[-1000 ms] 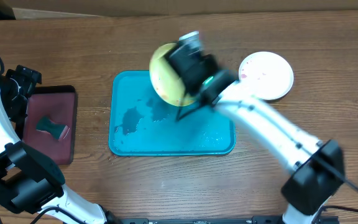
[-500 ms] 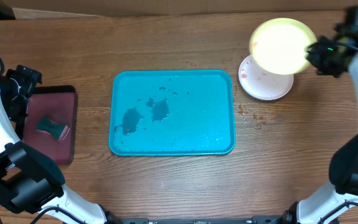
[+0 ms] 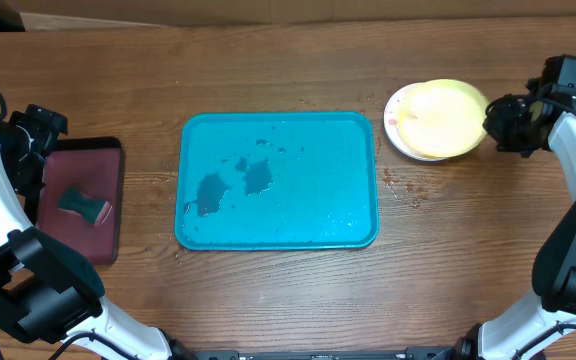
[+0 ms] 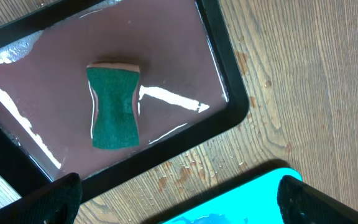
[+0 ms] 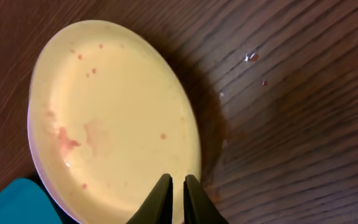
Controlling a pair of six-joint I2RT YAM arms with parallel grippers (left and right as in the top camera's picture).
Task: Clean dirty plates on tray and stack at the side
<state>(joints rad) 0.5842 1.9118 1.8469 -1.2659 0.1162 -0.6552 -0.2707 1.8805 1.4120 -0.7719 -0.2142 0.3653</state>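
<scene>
The yellow-green plate [image 3: 446,117] is held tilted just above the white plate [image 3: 396,122] on the table, right of the turquoise tray [image 3: 353,135]. My right gripper [image 3: 500,124] is shut on the yellow-green plate's right rim. In the right wrist view the fingers [image 5: 178,190] pinch the rim of that plate [image 5: 110,118], which has faint reddish specks. The tray holds only wet patches. The light blue plate is out of view. My left gripper [image 3: 30,128] is open and empty above the maroon tray [image 3: 108,165].
A green sponge [image 3: 83,207] lies in the maroon black-rimmed tray at the left; it also shows in the left wrist view [image 4: 112,106]. Water drops dot the wood between the turquoise tray and the plates.
My right gripper carried the yellow-green plate from above the turquoise tray to the right and is lowering it towards the white plate. The left arm has not moved.
</scene>
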